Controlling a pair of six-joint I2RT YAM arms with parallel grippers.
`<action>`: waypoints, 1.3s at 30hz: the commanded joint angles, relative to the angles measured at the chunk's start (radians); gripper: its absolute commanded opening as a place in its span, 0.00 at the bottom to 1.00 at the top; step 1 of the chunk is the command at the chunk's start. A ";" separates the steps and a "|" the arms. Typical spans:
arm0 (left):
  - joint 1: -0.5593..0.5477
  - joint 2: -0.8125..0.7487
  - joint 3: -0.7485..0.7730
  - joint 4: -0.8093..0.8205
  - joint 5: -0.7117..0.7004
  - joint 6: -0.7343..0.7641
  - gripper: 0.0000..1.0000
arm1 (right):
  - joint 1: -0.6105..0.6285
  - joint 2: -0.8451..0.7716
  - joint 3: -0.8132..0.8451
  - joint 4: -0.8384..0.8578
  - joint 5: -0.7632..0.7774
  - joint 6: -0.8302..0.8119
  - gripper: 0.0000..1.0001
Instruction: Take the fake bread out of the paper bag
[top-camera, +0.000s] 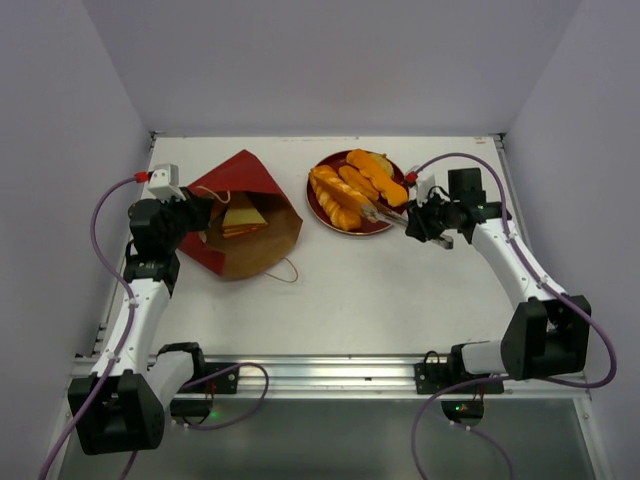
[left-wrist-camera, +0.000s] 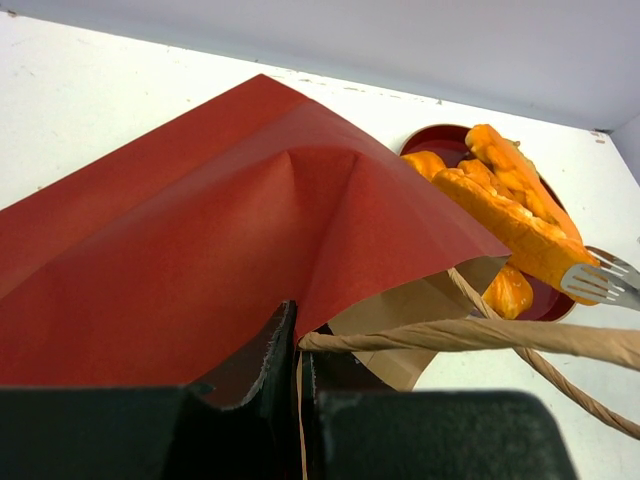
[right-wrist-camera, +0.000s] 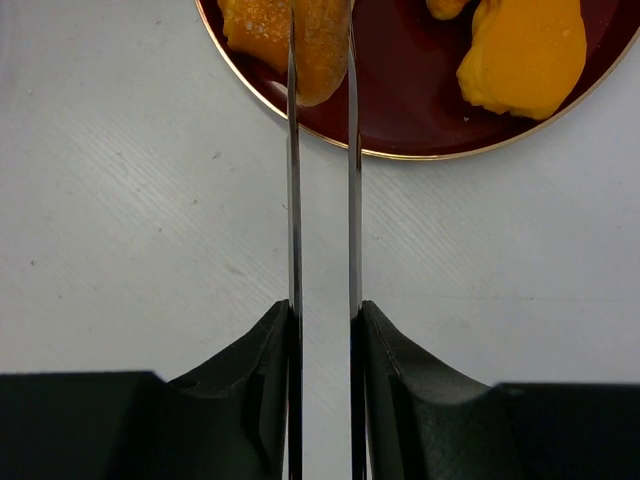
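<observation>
The dark red paper bag (top-camera: 235, 172) lies on its side at the left, its brown mouth facing the plate. A yellow sandwich wedge (top-camera: 243, 218) of fake bread shows inside it. My left gripper (top-camera: 200, 215) is shut on the bag's (left-wrist-camera: 200, 240) upper edge, next to a cord handle (left-wrist-camera: 480, 335). Several orange fake breads (top-camera: 360, 185) lie on the round dark red plate (top-camera: 318, 208). My right gripper (right-wrist-camera: 322, 315) is shut on metal tongs (right-wrist-camera: 293, 200), whose tips stand on either side of one bread's (right-wrist-camera: 320, 50) end at the plate's (right-wrist-camera: 400, 110) rim.
The bag's second cord handle (top-camera: 285, 268) loops onto the white table (top-camera: 400, 290) in front of the bag. Grey walls close the table on the left, back and right. The metal rail with the arm bases (top-camera: 330, 375) runs along the near edge.
</observation>
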 joint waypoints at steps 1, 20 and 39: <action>0.011 -0.005 -0.012 0.016 0.014 0.016 0.10 | -0.001 0.002 0.004 0.082 0.035 -0.014 0.33; 0.011 -0.006 -0.010 0.018 0.017 0.018 0.10 | -0.004 0.007 0.042 0.051 -0.092 0.011 0.08; 0.011 -0.002 -0.013 0.025 0.034 0.019 0.10 | 0.215 -0.154 -0.069 0.287 0.271 -0.299 0.00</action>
